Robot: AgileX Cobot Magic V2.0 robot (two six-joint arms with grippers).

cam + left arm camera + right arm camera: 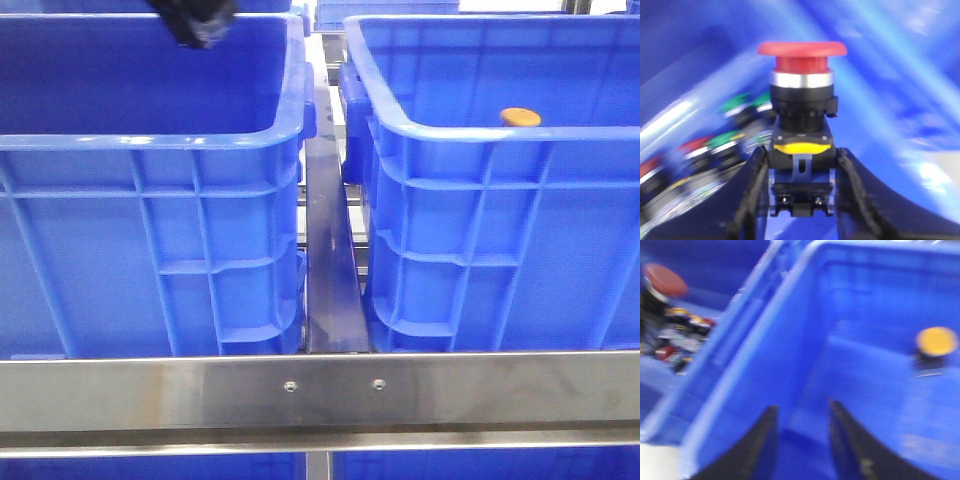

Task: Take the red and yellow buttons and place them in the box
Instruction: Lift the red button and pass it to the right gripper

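1. Left gripper (801, 190): jaws closed on the black body of the red button (802, 54), a mushroom-head switch held upright over the left crate (150, 140). The grip sits low on the body, so the top-heavy head could tip or slip during a swing.
2. Right gripper (801, 440): fingers apart, holding nothing, hovering above the box (805, 330). Both arms heading for this crate could meet.
3. Spare switches (715, 145) lie below the left gripper; a dropped button would fall back among them.
4. The yellow button (520, 117) already rests in the box (480, 150); a careless release could knock it.
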